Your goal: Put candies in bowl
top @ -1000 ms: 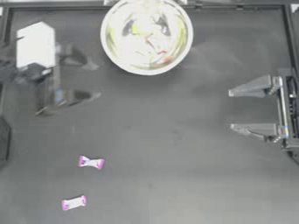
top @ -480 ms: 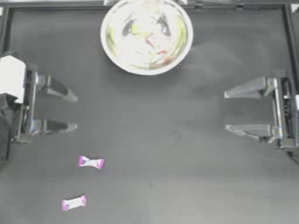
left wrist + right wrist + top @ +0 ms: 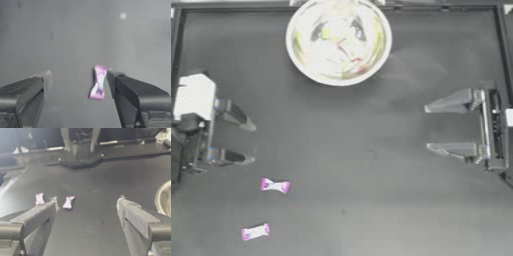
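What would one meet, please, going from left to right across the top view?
Left gripper, open → lower pink-purple twist-wrapped candy → upper pink-purple twist-wrapped candy → large shiny silvery metal bowl → right gripper, open.

The left tool point(image 3: 238, 137) is held at the left side of the desk, its jaws spread wide and pointed toward the middle, nothing gripped between them. The right tool point(image 3: 438, 127) is parked at the right side, likewise spread wide, pointed inward and holding nothing.
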Available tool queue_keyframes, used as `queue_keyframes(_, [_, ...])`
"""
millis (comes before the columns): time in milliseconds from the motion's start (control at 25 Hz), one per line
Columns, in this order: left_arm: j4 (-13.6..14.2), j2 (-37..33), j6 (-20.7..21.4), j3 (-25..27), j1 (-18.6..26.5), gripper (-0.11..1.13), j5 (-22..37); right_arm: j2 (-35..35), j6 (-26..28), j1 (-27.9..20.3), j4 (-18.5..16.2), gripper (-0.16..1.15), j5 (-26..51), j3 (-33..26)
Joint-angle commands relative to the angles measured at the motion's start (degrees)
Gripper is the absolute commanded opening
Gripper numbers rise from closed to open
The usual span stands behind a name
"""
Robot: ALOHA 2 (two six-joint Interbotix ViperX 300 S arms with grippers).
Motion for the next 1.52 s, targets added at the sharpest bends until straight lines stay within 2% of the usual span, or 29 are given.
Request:
queue_keyframes(40, [1.9, 4.5, -0.4, -0.9, -2.7, 0.97, 0.0, 0.4, -0.1, 0.0, 0.6, 1.00, -0.5, -1.5])
queue_keyframes(200, [3.1, 9.3, -0.4, -2.3, -5.4, 0.98, 0.0, 0.7, -0.1, 0.0, 0.6, 1.00, -0.8, -1.5])
queue_keyframes(440, [3.2, 15.7, -0.5, -4.4, -8.6, 0.98, -0.3, 1.4, 0.0, 0.0, 0.6, 1.00, -1.5, -1.3])
queue_keyframes(840, [3.7, 26.0, -0.6, -7.7, -9.4, 0.98, -0.3, 1.6, -0.1, 0.0, 0.6, 1.00, -1.8, -1.1])
queue_keyframes(1080, [4.0, 29.1, -2.1, -8.9, -10.5, 0.98, -0.2, 1.6, 0.0, 0.1, 0.6, 1.00, -1.8, -1.1])
queue_keyframes(1200, [6.5, 29.9, -5.1, -9.4, -12.0, 0.98, -0.2, 1.6, 0.0, 0.1, 0.6, 1.00, -1.8, -1.1])
queue_keyframes(1400, [13.0, 32.2, -11.9, -10.6, -14.6, 0.97, 0.4, 1.6, 0.0, 0.0, 0.6, 1.00, -2.2, -1.2])
queue_keyframes(1520, [15.5, 33.8, -14.7, -11.3, -15.6, 0.97, 1.8, 1.5, -0.1, 0.0, 0.6, 1.00, -2.2, -1.2])
